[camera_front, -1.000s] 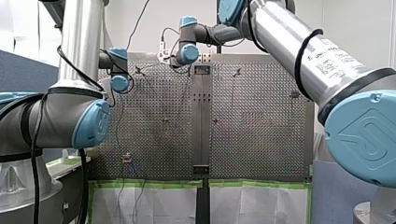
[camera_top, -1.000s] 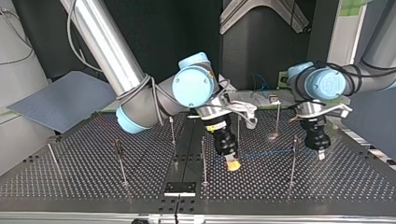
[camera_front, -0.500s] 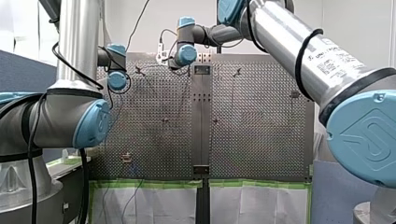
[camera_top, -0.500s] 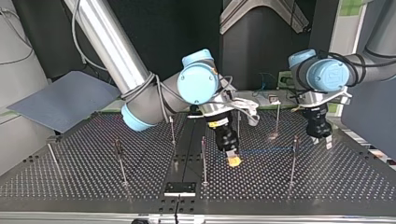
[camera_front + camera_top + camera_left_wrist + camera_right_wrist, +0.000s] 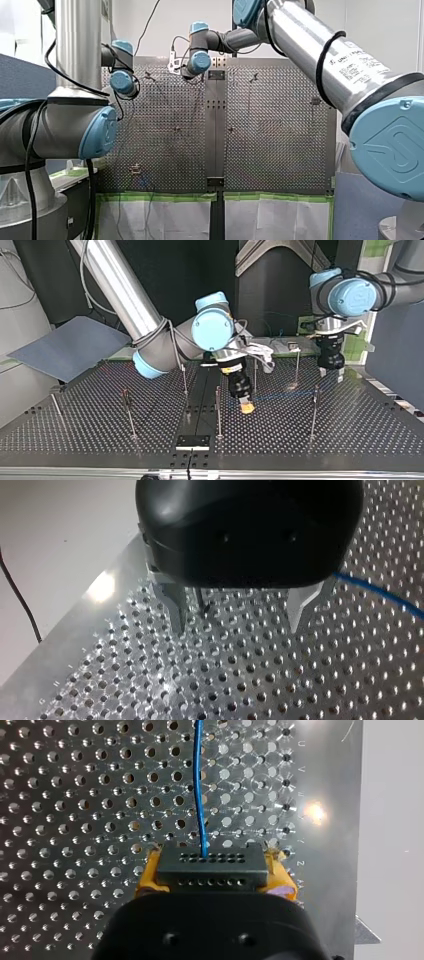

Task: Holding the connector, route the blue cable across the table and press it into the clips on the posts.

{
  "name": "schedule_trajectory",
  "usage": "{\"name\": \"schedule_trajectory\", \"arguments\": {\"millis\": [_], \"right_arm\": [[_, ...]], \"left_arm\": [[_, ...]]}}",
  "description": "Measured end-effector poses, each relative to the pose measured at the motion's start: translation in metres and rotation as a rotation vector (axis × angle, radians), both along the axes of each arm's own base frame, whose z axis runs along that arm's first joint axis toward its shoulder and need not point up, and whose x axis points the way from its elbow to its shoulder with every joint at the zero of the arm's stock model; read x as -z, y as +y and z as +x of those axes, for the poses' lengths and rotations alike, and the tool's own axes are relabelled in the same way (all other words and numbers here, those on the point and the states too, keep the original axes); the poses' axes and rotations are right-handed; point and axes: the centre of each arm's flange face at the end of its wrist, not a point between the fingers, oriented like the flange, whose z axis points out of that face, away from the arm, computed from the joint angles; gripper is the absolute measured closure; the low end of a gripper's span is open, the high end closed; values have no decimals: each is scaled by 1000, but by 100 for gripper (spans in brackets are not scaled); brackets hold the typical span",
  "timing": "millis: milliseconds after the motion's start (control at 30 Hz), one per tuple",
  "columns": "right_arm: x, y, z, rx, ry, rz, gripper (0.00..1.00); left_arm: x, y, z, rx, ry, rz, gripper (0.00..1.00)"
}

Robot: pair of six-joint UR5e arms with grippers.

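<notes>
Hiding connector (image 5: 207, 866) sides: right end effector (image 5: 212, 874).

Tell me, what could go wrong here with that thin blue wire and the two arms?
The blue cable leaves the connector, clamped in my right gripper, as a single thin strand; a hard pull might tear it loose.
My left gripper hangs with fingers open and the cable beside them, not between, so a grab could miss.
A slender post stands near my right gripper; a sweep might bend it.
</notes>
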Motion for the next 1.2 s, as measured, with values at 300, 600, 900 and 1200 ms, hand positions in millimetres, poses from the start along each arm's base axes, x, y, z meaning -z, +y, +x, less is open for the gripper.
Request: {"name": "schedule_trajectory", "arguments": {"millis": [300, 600, 900, 1200], "right_arm": [[11, -7, -5, 12, 14, 18, 100], [13, -11, -9, 19, 16, 24, 100], [14, -16, -12, 25, 17, 24, 100], [14, -17, -12, 25, 19, 23, 100]], "left_arm": [[-18, -6, -27, 9, 5, -28, 0], [-36, -17, -48, 31, -26, -6, 0], [-42, -31, -53, 110, -39, 13, 0], [-54, -46, -56, 183, -60, 95, 0]]}}
